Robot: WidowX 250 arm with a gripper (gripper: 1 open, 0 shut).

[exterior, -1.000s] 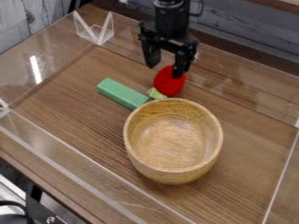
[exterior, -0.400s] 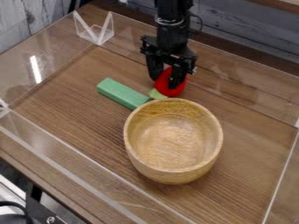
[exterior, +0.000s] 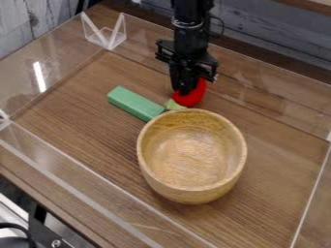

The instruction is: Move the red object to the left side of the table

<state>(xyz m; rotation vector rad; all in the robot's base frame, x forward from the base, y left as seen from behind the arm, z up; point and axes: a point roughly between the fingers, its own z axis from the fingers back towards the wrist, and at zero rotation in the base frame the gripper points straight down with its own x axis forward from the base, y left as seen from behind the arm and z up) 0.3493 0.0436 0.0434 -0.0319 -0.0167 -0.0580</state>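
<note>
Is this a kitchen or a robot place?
Probably a robot test bench: a wood-grain table fenced by clear acrylic walls, with a gripper reaching down among toy-like things.

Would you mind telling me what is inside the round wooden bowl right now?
The wooden bowl shows only its own bare wood-grain floor; nothing lies in it. The near rim hides a thin strip of the inner wall. The red object sits outside, behind the bowl, between the gripper fingers.

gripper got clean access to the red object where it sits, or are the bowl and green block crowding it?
Looks like yes: the gripper stands straight over the red object, jaws closed around it. The bowl and green block sit close beside it, but neither covers its top.
</note>
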